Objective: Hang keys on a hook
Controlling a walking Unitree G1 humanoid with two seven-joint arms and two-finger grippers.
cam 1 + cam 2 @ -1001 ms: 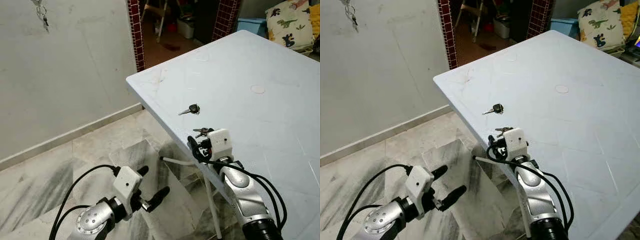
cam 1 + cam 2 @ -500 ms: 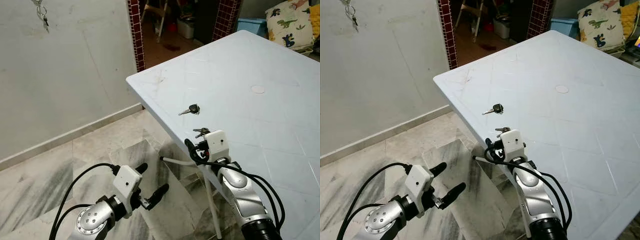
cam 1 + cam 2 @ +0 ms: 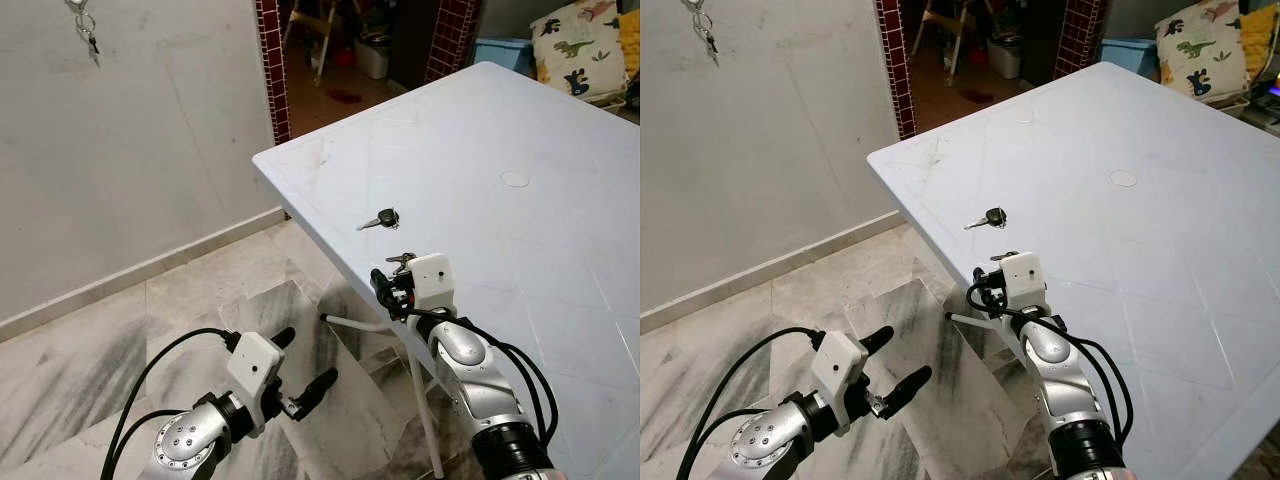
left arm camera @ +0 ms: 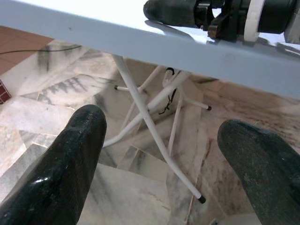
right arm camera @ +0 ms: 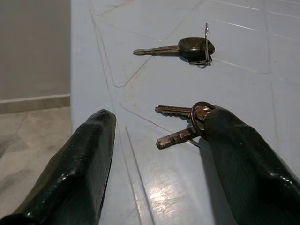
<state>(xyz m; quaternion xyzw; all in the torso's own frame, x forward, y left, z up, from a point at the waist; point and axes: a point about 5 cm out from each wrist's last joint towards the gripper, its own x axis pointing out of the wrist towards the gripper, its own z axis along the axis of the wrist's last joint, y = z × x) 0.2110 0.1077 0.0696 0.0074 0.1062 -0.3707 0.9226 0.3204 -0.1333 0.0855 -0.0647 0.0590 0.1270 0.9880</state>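
A small bunch of keys on a ring lies near the white table's front edge. My right gripper is open just above the tabletop, with one finger touching the ring and the other out at the table's edge. Farther in on the table lies a single black-headed key. High on the grey wall to the left, a hook holds another set of keys. My left gripper is open and empty, at about tabletop height over the marble floor in front of the table.
White folding legs stand under the table edge. Behind the table's far corner, a doorway framed by red-tiled pillars opens onto a cluttered room. A dinosaur-print cushion and a blue box sit at the far right.
My right gripper has crept slightly forward along the table edge toward the bunch of keys. The keys and my left arm have stayed where they were.
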